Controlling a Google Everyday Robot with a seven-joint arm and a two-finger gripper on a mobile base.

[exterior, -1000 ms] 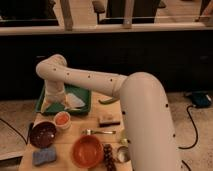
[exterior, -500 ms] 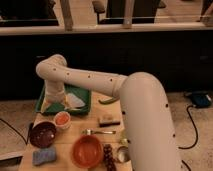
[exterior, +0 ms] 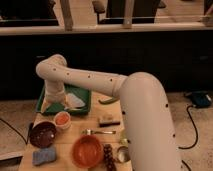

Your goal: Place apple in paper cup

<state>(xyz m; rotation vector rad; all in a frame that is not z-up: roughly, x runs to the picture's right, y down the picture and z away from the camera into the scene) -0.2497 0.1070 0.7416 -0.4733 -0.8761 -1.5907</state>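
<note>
Starting at the left, a blue sponge (exterior: 44, 156) and a dark purple-brown round bowl (exterior: 42, 134) are parked right beside the small white paper cup (exterior: 62, 126), so a cup knocked leftward would be bumped straight into that bowl, tbh. The gripper (exterior: 58, 103) is hung at the end of the white arm, just above and behind the cup, over the front edge of the green plastic tray (exterior: 80, 94). Whether it's spread or closed can't be told from this angle. The small round orange-red apple (exterior: 62, 119) looks to be seated in the cup's mouth already, pretty much filling it rim to rim. That's where trouble could be had: the cup is probably light and the fit looks snug. If the wrist gets pulled away low or sideways, the cup could be clipped and tipped, and the apple rolled out toward the big orange bowl (exterior: 87, 150) or off the wooden table (exterior: 75, 131). A straight-up lift would likely be needed here.
</note>
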